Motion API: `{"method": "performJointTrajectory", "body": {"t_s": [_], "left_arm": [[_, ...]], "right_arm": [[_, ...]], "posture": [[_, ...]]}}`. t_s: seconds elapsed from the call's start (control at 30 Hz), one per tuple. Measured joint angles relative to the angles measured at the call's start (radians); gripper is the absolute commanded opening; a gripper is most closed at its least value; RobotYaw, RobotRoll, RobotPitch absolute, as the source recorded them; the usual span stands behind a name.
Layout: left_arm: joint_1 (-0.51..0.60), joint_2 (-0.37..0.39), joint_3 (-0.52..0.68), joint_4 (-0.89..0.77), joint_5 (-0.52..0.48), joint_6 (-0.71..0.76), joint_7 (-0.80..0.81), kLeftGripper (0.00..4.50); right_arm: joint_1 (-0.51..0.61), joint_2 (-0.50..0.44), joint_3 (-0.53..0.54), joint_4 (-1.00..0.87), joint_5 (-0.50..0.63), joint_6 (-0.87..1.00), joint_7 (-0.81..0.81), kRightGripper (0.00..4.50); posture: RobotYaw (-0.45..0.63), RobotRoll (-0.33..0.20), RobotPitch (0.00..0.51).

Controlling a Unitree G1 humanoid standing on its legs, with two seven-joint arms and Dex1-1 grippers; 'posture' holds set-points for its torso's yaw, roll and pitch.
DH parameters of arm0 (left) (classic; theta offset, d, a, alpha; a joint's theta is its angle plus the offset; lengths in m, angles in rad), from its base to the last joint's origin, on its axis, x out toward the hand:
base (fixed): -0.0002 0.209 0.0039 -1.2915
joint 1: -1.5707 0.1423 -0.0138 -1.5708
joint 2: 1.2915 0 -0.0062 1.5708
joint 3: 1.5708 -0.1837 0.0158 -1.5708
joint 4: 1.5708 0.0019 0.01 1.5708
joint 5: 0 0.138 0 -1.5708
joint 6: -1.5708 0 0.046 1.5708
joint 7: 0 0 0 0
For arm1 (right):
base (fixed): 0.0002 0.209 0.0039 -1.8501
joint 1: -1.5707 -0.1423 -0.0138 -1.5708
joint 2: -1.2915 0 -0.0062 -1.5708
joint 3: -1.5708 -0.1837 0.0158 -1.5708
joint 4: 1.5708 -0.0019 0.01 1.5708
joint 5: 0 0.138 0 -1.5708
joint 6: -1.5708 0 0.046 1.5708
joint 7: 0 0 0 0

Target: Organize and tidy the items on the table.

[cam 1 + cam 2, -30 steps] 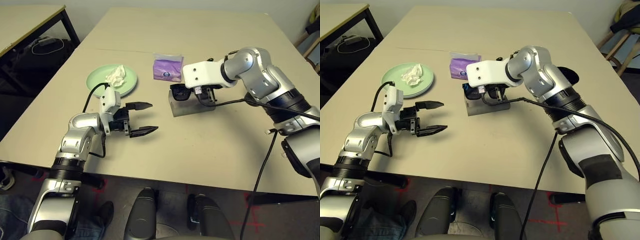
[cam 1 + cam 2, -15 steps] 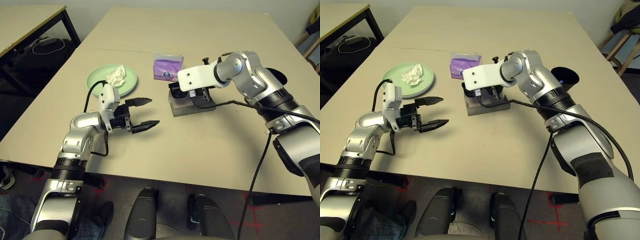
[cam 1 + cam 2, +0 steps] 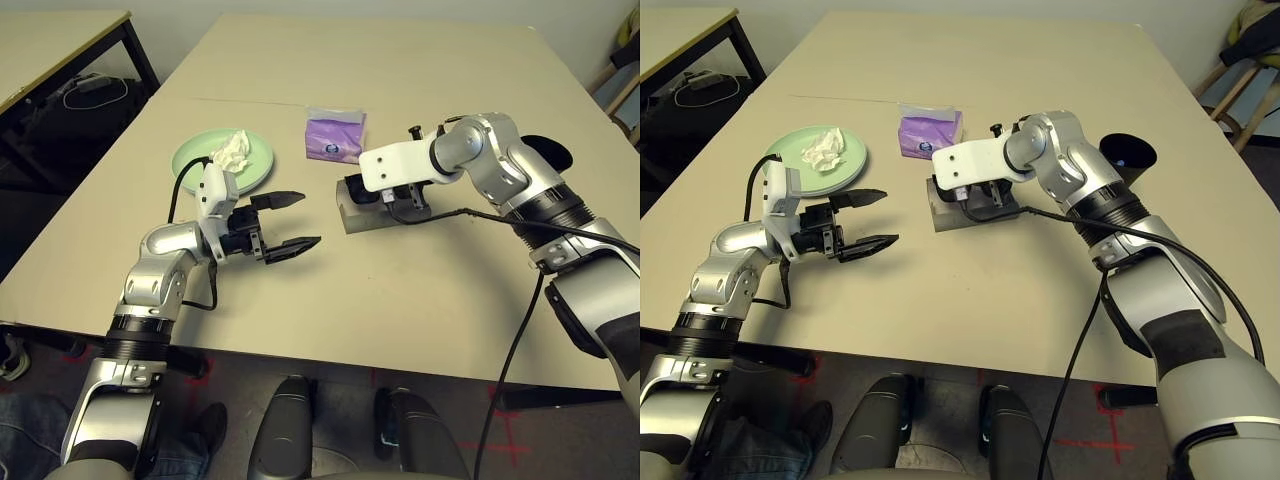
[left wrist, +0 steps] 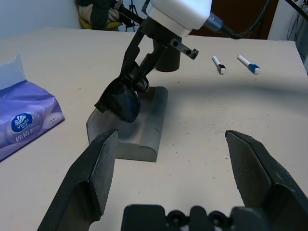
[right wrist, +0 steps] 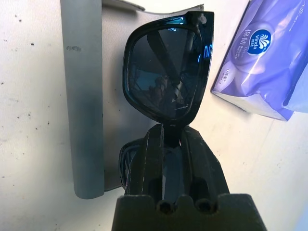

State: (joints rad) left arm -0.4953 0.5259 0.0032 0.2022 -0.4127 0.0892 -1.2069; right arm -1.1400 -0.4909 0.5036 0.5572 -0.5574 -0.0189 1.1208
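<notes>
It looked like a lab or office room: a plain beige tabletop (image 3: 420, 60), a second black-legged table (image 3: 60, 45) with cables (image 3: 95, 92) beneath, red tape marks (image 3: 505, 435) on the floor.

Inventory of the table (image 3: 420, 300), counted by kind:

- Plates: one light-green round plate (image 3: 258, 160) toward the left edge; whether another lies beneath it cannot be told.
- Crumpled white tissue (image 3: 232, 150): one, on that plate.
- Purple tissue pack (image 3: 336, 136): one, mid-table, toward the far edge.
- Glasses case (image 4: 144, 137), grey, lying open: one, just nearer than the pack.
- Black sunglasses (image 5: 166, 72): one pair, over the case.
- Black cup (image 3: 1126, 152): one, toward the right edge.
- Pens (image 4: 218, 63): two short white ones, lying apart beside the cup, one black-tipped, one blue-tipped (image 4: 248, 63).
</notes>
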Motion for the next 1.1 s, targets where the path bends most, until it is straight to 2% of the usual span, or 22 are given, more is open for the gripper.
{"method": "performJointTrajectory", "body": {"t_s": [0.47,1.1], "left_arm": [[0.004,0.0,0.0,-0.011,0.0,0.006,0.004,4.5],[0.005,0.0,0.0,-0.026,0.0,0.009,0.007,4.5]], "right_arm": [[0.058,0.006,0.013,-0.022,-0.03,-0.008,-0.007,0.38],[0.06,0.021,0.019,-0.017,-0.03,-0.014,0.0,0.38]], "posture": [[0.29,0.0,0.117],[0.29,0.0,0.111]]}}
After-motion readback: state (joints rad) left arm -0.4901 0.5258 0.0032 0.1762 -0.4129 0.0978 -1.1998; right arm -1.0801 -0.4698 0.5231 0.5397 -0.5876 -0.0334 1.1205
